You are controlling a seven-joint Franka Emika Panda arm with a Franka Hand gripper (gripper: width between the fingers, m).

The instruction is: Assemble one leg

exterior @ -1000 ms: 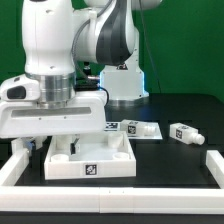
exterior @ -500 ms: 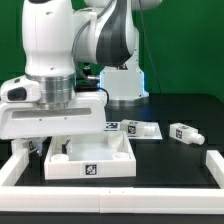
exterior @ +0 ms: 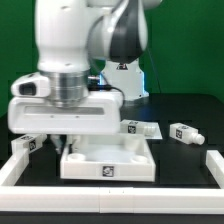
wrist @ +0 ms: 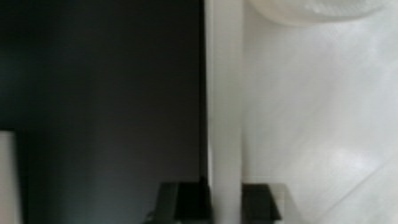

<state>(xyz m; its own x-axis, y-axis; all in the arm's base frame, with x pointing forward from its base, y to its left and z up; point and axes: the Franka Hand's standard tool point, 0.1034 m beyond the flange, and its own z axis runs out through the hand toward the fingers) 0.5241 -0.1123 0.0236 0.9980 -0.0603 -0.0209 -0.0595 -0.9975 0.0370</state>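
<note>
Gripper [wrist: 221,203] is pinching the thin side wall of the big white tray [exterior: 135,170]. One black finger [wrist: 180,202] is sitting on each side of the wall with no gap showing, so it is clamped on the tray. I think it is holding the wall like this because a thin wall is easy to pinch. The tray can then be slid flat over the black table [exterior: 195,108] to a good spot before a leg goes in. No leg is being held right now. The nearest leg [exterior: 140,128] is lying on its side on the table, just behind the tray's far corner on the exterior view's right. Its long side is running across the view, with the tag end toward the tray and the other end pointing to the exterior view's right. A second leg [exterior: 185,132] is lying farther right, well apart from the tray, lined up in much the same way.
</note>
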